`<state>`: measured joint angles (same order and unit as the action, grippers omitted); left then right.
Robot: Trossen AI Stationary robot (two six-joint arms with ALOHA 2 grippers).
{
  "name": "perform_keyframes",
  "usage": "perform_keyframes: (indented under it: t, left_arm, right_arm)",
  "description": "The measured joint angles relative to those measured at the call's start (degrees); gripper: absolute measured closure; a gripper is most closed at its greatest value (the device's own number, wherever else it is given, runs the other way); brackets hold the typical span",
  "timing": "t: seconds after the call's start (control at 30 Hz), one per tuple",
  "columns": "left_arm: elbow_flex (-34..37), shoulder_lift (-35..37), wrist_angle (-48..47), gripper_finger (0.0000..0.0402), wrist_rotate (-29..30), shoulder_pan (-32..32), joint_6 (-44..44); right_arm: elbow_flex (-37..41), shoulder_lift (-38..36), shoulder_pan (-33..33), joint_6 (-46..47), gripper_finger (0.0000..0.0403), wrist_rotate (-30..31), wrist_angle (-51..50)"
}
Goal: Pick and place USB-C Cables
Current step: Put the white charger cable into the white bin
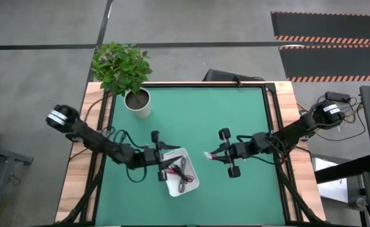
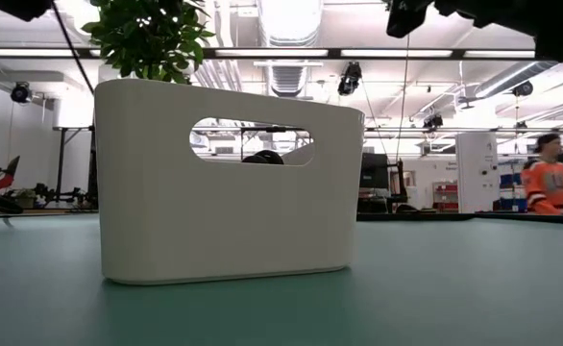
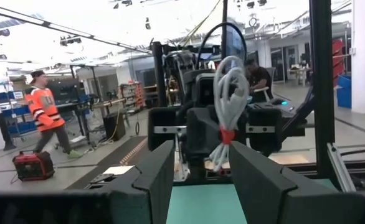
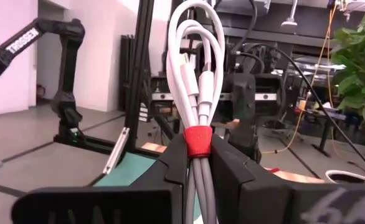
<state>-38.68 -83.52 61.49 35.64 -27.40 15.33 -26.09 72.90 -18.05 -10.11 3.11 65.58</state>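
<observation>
On a green table mat (image 1: 235,120), the right gripper (image 4: 198,163) grips a white cable (image 4: 194,68) upright at its red tie, well right of the white tray (image 1: 191,183), while the left gripper (image 1: 161,165), fingers apart, hovers over that tray.

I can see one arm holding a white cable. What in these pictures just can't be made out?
- Tray contents: in the low view the white tray wall hides everything inside.
- White cable: its lower end is cut off by the right wrist view's edge.
</observation>
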Motion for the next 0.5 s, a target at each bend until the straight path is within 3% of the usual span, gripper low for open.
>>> perform_keyframes:
  t: [0.5]
  left_arm:
    - [-11.74,-10.85,0.22,0.0263,0.04,0.11,0.34]
  right_arm:
    - [0.29,0.00,-0.21,0.64,0.0374,-0.04,-0.06]
